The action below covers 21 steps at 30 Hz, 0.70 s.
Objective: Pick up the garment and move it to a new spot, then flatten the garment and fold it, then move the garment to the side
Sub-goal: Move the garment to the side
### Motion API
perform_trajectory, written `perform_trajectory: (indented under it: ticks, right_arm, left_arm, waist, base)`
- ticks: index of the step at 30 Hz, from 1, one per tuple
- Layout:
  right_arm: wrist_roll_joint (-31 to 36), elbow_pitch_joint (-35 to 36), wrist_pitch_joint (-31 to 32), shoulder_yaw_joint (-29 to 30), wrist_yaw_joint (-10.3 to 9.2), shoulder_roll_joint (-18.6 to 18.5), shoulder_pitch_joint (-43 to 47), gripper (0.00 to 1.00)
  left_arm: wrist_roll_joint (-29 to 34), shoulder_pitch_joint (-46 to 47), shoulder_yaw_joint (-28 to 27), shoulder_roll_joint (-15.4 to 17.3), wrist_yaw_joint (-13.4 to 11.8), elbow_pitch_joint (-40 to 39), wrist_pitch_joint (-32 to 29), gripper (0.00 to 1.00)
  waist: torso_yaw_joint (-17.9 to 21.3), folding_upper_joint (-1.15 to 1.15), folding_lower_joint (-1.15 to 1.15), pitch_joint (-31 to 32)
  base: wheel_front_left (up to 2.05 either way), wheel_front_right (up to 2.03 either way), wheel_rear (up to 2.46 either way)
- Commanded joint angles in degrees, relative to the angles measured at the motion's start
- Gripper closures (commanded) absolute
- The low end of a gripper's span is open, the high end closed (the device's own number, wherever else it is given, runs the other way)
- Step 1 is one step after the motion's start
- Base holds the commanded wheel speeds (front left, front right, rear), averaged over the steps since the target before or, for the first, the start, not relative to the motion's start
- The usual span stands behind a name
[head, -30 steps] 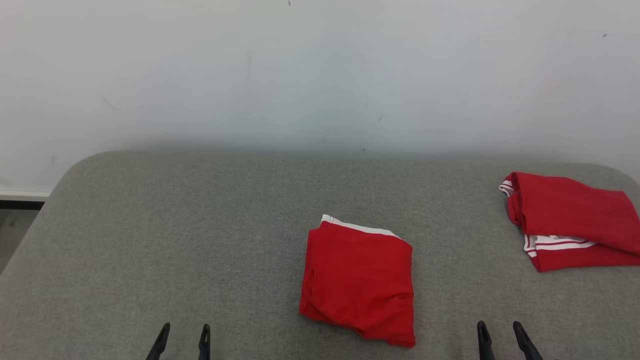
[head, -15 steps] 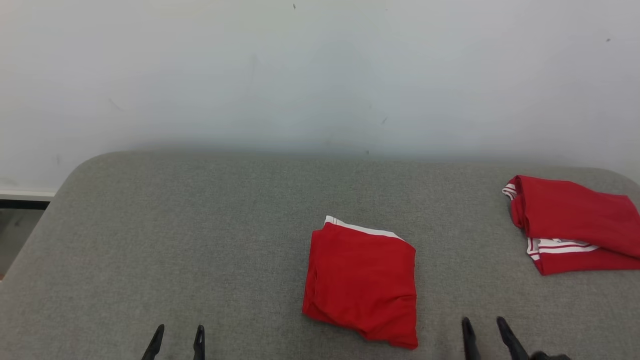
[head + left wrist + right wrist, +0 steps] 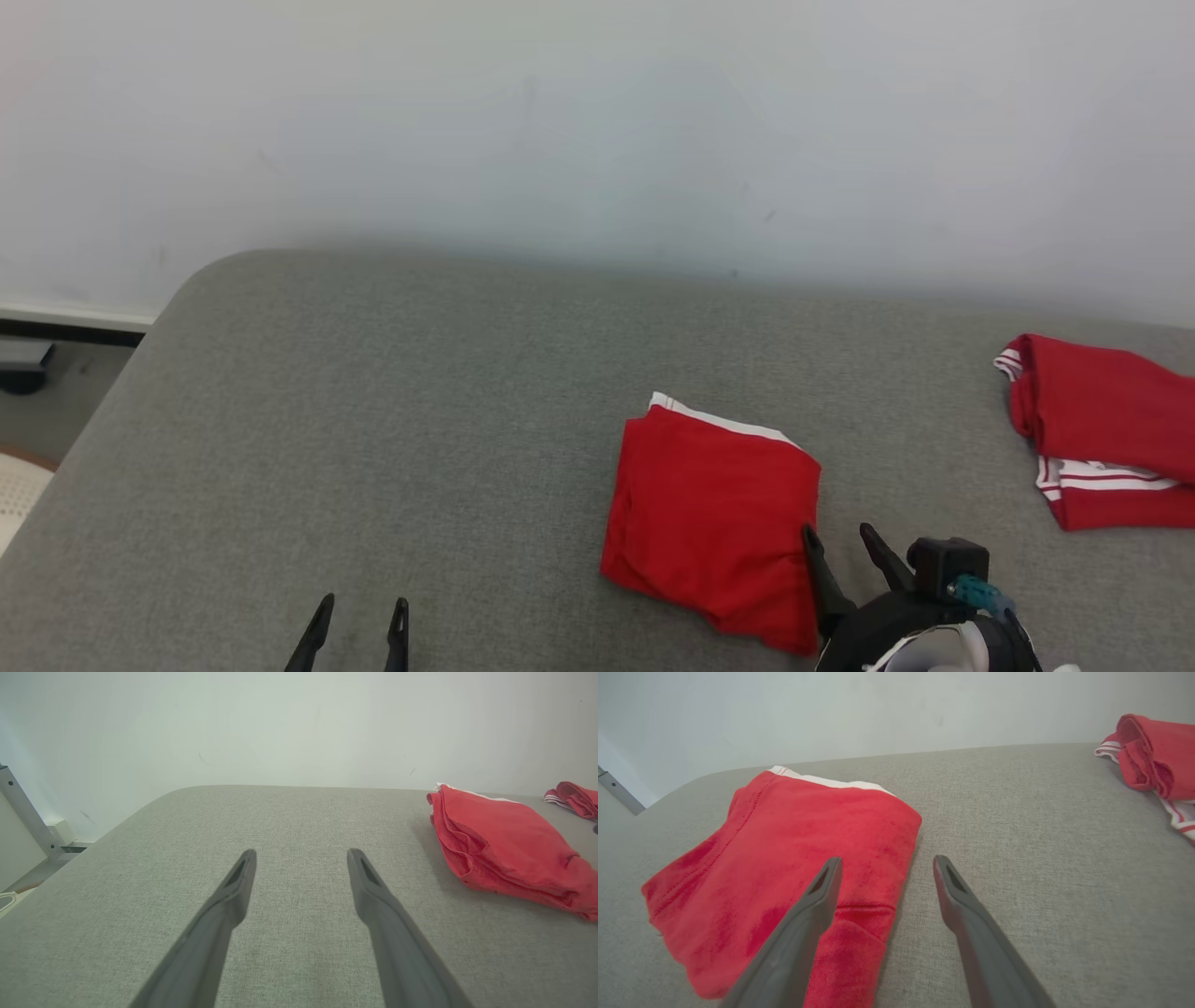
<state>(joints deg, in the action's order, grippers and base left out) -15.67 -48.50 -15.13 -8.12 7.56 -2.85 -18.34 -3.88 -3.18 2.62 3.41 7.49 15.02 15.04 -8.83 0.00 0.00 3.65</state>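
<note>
Garment just left of right tool

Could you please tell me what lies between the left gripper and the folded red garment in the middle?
Bare grey padded surface, from the left gripper to the folded red garment, as the head view shows.

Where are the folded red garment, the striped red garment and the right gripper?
folded red garment [image 3: 714, 523]: head view, middle of its top face.
striped red garment [image 3: 1102, 411]: head view, its upper red fold.
right gripper [image 3: 837, 534]: head view, midway between its fingertips.
</note>
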Motion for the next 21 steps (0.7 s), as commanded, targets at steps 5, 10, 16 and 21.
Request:
perform_trajectory:
  ticks: [5, 10, 16, 21]
  right_arm:
    - [-4.08, -8.68, 0.0, -0.76, -0.14, -0.02, -4.85, 0.0]
    - [-9.86, -16.79, 0.02, -2.88, -0.13, -0.06, -8.9, 0.0]
    - [-15.85, -21.65, 1.11, -5.65, -0.13, -0.02, -11.88, 0.0]
    - [-20.21, -21.97, 1.43, -9.72, -0.13, 0.09, -12.21, 1.0]
  left_arm:
    - [-0.76, 1.39, 0.91, -0.26, -0.12, 0.32, 0.12, 0.0]
    - [-0.9, 2.55, 2.01, -0.31, -0.09, 0.72, 0.12, 0.0]
    - [-0.98, 4.03, 3.67, -0.22, -0.08, 1.33, 0.12, 0.0]
    - [-1.3, 4.72, 4.27, 0.09, -0.07, 1.68, 0.12, 0.0]
  waist:
    - [-2.48, 0.0, 0.0, -1.46]
    - [-4.14, 0.0, 0.0, -2.52]
    - [-5.76, 0.0, 0.0, -3.78]
    - [-6.2, 0.0, 0.0, -3.86]
  base:
    - [0.0, 0.0, 0.0]
    - [0.0, 0.0, 0.0]
    - [0.0, 0.0, 0.0]
    - [0.0, 0.0, 0.0]
